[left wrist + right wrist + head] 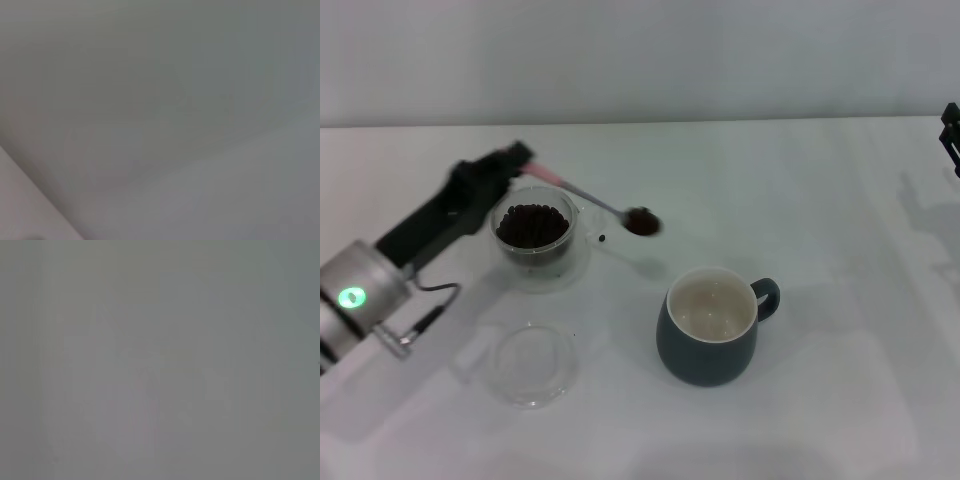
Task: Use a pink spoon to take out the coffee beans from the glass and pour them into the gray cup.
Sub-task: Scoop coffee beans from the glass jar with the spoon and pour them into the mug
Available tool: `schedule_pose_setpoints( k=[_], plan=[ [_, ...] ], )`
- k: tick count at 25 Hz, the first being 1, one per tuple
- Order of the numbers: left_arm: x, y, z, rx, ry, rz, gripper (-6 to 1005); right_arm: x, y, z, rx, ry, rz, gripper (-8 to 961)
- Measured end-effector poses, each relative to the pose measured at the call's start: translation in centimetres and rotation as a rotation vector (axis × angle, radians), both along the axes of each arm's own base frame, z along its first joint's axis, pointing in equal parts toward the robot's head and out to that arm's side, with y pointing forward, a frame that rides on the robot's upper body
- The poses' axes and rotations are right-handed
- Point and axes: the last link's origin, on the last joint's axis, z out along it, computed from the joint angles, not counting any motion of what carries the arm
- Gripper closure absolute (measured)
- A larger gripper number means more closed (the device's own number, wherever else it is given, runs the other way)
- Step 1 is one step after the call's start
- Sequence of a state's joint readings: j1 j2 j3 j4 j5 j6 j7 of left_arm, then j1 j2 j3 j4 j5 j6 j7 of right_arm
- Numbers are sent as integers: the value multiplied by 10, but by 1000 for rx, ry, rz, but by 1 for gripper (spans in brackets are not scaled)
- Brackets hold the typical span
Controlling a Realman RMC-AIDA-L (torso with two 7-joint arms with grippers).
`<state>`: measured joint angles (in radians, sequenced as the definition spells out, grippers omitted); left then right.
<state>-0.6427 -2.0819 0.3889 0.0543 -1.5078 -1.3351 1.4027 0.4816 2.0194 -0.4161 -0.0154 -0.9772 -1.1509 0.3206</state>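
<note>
In the head view my left gripper point(517, 160) is shut on the pink spoon point(582, 195), held by its pale-pink handle above the glass point(533, 238). The spoon's silver bowl point(642, 221) carries coffee beans and hangs in the air to the right of the glass, short of the gray cup point(711, 325). The glass holds many dark coffee beans point(532, 224). One loose bean point(602, 238) lies on the table beside the glass. The gray cup's cream inside looks empty. My right gripper point(950, 130) is parked at the far right edge. Both wrist views show only blank grey.
A flat clear round dish point(531, 362) lies on the white table point(820, 220) in front of the glass, to the left of the gray cup. My left arm point(380, 280) reaches in from the left edge.
</note>
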Motion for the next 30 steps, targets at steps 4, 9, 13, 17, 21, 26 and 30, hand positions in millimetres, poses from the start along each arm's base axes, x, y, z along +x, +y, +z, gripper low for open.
schedule_pose_setpoints(
  k=[4,9,13,17,21,26,30],
  plan=[
    [15,3,-11,-54,35,-66,865,0,0,0,-2,-2,1,302],
    [30,7,-16,-67,128,-187,865,1,0,1,-2,-5,-2,302],
    [37,9,-18,-39,214,-290,865,4,-3,1,0,-5,-10,302],
    [46,9,-21,10,302,-411,863,5,-4,2,2,-4,-15,303],
    [57,6,-23,57,378,-571,864,6,-6,1,1,-1,-20,303],
    [61,2,-24,106,432,-679,864,7,-7,0,0,1,-24,302],
    [60,-1,-23,126,429,-697,863,8,-8,-1,-1,2,-26,303]
  ],
)
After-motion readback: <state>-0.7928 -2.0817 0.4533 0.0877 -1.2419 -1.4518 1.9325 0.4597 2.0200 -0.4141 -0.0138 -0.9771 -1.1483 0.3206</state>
